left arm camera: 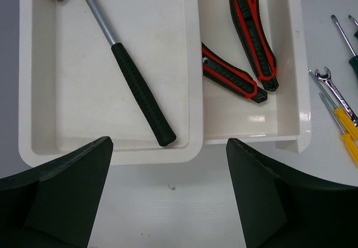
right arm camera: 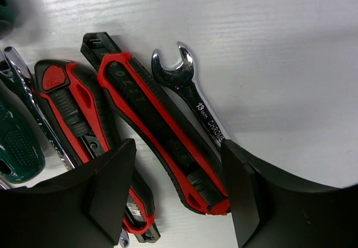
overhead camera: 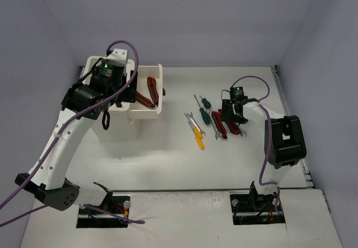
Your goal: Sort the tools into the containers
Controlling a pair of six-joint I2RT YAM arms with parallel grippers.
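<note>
1. Tall white plastic cabinet (overhead camera: 140,126), far left of the grey-white table (overhead camera: 168,164).
   - Its shallow rimmed top tray (left arm camera: 72,102) has an open white compartment (left arm camera: 238,119) just beside it, probably a pulled-out drawer.
   - Risk: the left arm sits directly above and could clip a rim on any descent.
   - Hidden: the lower drawers are under the arm, so I cannot tell whether they are open or closed.

2. Left gripper (left arm camera: 168,164), hovering over the tray's near edge.
   - Fingers are spread wide and hold nothing.

3. Right gripper (right arm camera: 178,164), low over the tool cluster at the table's right.
   - Fingers are wide apart with nothing clamped, straddling one knife.
   - I cannot tell whether the fingertips touch the table.

4. Black-handled steel-headed hammer (left arm camera: 140,91), lying diagonally in the top tray.
   - It looks sorted.
   - The head sits at the frame edge in the left wrist view.

5. Red-and-black utility knives.
   - Two lie in the open compartment (left arm camera: 254,32).
   - One unsorted knife (right arm camera: 151,113) lies between the right fingers, with a second (right arm camera: 70,102) touching or just beside it.
   - Risk: the knife lies at a slant to the fingers, so a close could pivot it or drag its neighbour along.
   - The blade state is not visible.

6. Green-handled screwdriver (right arm camera: 17,141), cut off at the frame edge, and yellow-handled screwdrivers (left arm camera: 344,119).
   - All are on the table, well apart from the cabinet.

7. Small silver open-ended wrench (right arm camera: 193,99), just beside the straddled knife.
   - Risk: it is likely to be nudged or pinched by the right-hand finger.
   - The number of other wrenches is unclear in the top view.
</note>
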